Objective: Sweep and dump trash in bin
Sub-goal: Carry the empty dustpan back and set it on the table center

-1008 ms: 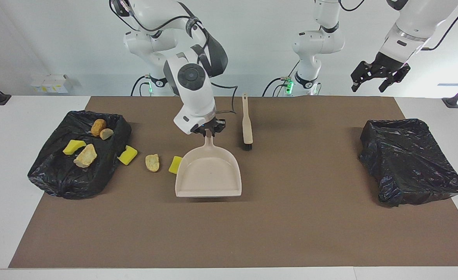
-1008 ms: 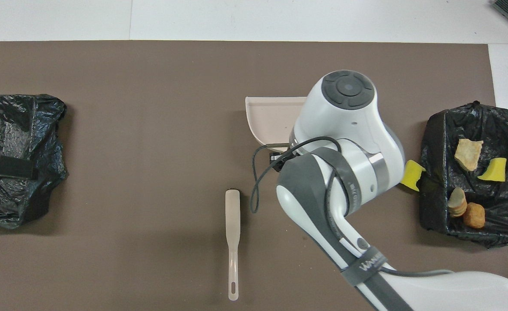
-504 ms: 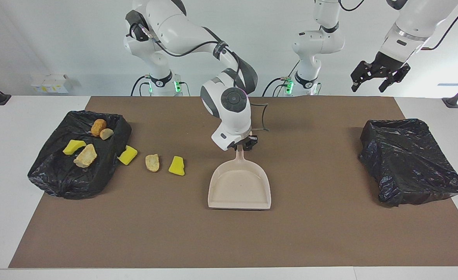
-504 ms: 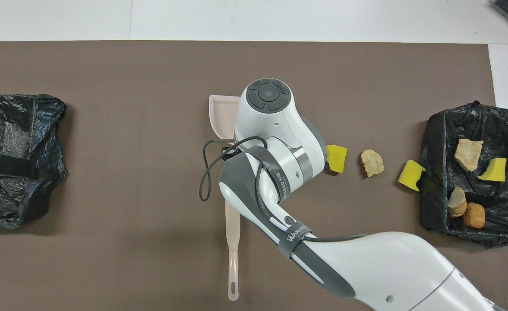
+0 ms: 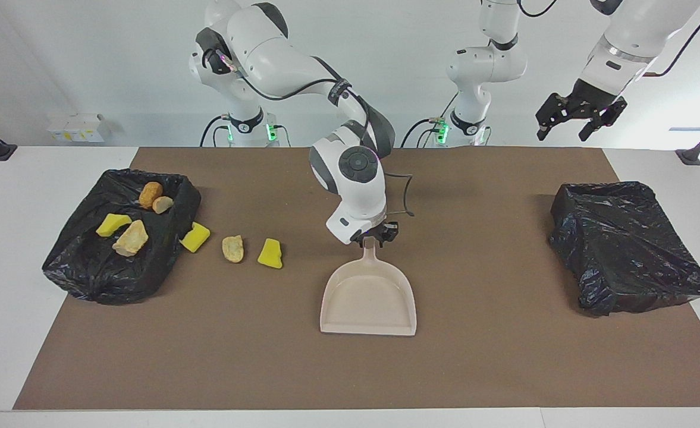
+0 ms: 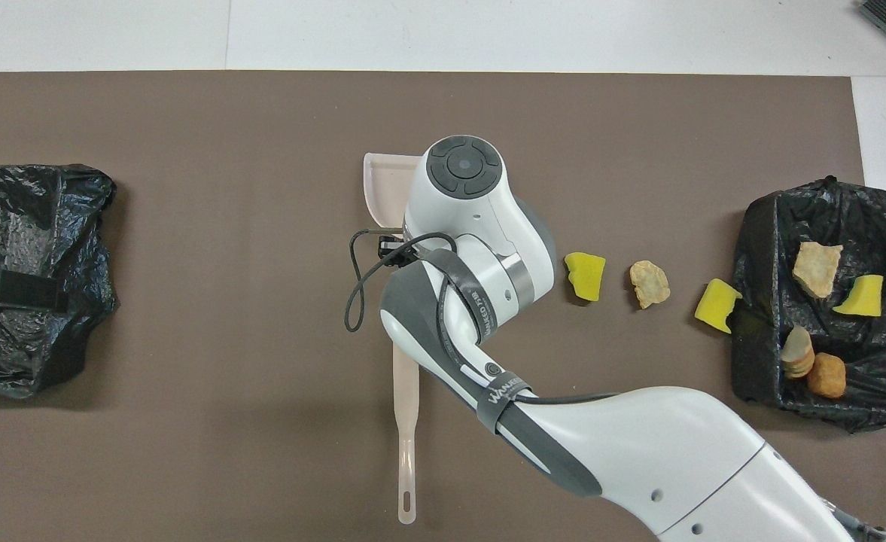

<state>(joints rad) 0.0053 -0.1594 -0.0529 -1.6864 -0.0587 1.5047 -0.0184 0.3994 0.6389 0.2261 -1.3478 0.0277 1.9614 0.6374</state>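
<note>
In the overhead view the right arm [image 6: 488, 301] covered most of the dustpan [image 6: 386, 184]; only one corner showed. It also hid the bristle end of the brush [image 6: 406, 444]. The right gripper [image 5: 374, 233] was not visible from above. In the facing view the brush was fully hidden. The left arm's upper part was cut off by the top edge.

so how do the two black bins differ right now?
The bin at the right arm's end holds four trash lumps; the bin at the left arm's end shows none. Three more lumps lie on the mat beside the first bin; nothing lies beside the second. Both are lined with crumpled black plastic and sit on the brown mat.
</note>
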